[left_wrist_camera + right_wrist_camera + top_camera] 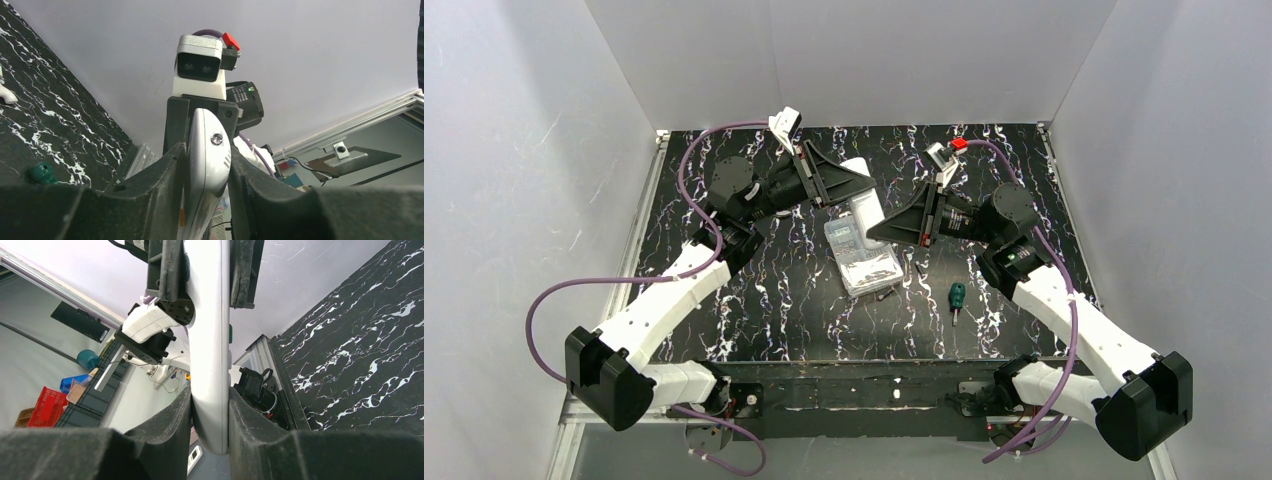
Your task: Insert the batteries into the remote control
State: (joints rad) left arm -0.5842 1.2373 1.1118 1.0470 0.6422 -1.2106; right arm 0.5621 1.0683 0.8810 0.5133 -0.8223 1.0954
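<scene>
The white remote control hangs above the middle of the table, clamped from both sides. My left gripper is shut on its far end and my right gripper on its near end. In the left wrist view the remote control stands edge-on between the black fingers of the left gripper, an orange mark low on its side. In the right wrist view the remote control runs up from the right gripper to the left gripper's fingers. I cannot pick out any batteries.
A clear plastic compartment box lies on the black marbled table just under the remote. A green-handled screwdriver lies to its right, also seen as a green knob. Small dark parts lie beside the box.
</scene>
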